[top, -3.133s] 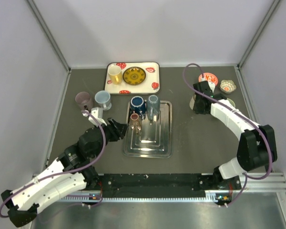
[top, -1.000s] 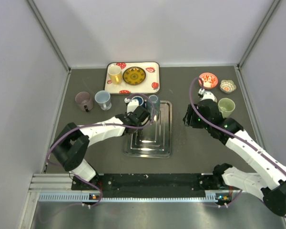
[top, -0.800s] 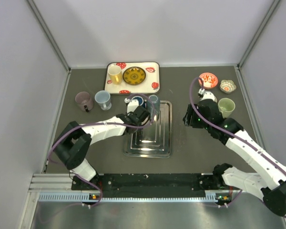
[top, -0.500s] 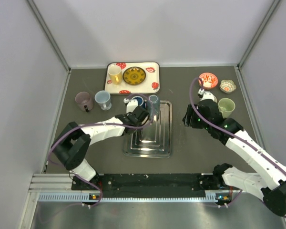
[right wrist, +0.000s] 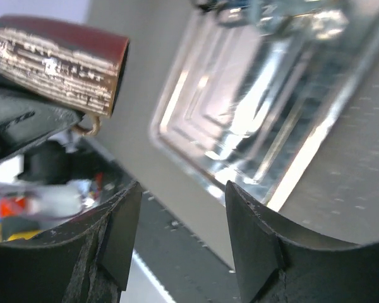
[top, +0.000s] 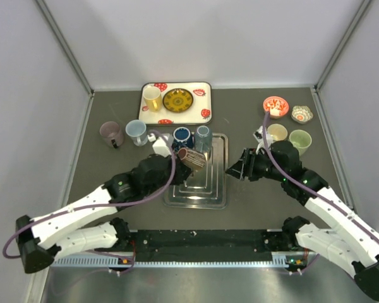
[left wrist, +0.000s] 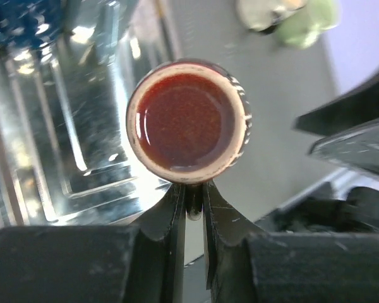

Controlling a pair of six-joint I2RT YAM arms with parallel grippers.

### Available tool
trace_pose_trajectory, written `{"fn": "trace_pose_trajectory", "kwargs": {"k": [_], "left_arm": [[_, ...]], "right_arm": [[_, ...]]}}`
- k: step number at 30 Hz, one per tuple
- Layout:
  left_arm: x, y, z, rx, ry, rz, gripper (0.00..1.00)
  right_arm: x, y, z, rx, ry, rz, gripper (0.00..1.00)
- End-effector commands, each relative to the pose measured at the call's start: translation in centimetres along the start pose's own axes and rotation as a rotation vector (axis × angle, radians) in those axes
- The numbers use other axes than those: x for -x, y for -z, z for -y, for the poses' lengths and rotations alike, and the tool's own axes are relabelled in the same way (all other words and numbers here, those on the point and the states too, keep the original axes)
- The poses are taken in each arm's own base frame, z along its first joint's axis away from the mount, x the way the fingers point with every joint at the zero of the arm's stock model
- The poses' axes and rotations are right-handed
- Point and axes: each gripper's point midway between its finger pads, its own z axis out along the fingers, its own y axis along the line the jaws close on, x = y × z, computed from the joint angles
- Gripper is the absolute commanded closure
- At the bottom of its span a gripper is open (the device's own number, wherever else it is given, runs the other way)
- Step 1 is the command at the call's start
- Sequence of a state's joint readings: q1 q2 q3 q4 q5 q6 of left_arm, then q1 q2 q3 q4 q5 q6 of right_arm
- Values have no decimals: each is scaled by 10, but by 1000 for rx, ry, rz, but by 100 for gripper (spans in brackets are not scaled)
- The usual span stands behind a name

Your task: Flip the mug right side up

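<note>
i have the brown mug [top: 192, 158] pinched in the left gripper [left wrist: 192, 201].
its fingers are narrow, clamped on the handle, the mug lying sideways above the metal tray [top: 210, 189]; my right gripper [right wrist: 177, 196] hangs beside the tray, fingers spread wide.

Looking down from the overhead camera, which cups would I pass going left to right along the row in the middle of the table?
Mauve mug, light blue mug, dark blue mug, grey cup, cream cup, green cup. The held brown mug overlaps, so it's skipped.
</note>
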State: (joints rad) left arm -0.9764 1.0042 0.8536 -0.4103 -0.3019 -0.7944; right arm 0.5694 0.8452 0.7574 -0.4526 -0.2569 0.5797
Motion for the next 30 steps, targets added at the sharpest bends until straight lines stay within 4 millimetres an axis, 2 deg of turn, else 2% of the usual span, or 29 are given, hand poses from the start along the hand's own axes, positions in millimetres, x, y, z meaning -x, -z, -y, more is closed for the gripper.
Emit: {"fn": "trace_pose_trajectory", "kwargs": {"k": [1, 2, 3, 6, 12, 15, 18, 23, 30], "left_arm": [[29, 33, 54, -365, 101, 157, 100], [52, 53, 73, -491, 139, 259, 100], [49, 55, 73, -526, 148, 270, 100], [62, 72, 84, -631, 202, 338, 100], [72, 85, 104, -791, 295, 385, 100], [75, 85, 107, -818, 333, 388, 100], [78, 86, 114, -850, 355, 386, 100], [71, 82, 121, -867, 360, 328, 100], [61, 80, 126, -899, 363, 276, 100]], "right_arm": [[0, 28, -81, 466, -21, 36, 43], [3, 33, -90, 512, -51, 48, 43], [8, 41, -101, 579, -37, 76, 43], [8, 54, -116, 680, -55, 86, 42], [6, 51, -132, 722, -75, 63, 42], [8, 46, -133, 719, -85, 71, 44], [13, 42, -134, 722, -85, 93, 50], [27, 43, -141, 735, -69, 131, 52], [33, 34, -143, 730, -66, 135, 53]]}}
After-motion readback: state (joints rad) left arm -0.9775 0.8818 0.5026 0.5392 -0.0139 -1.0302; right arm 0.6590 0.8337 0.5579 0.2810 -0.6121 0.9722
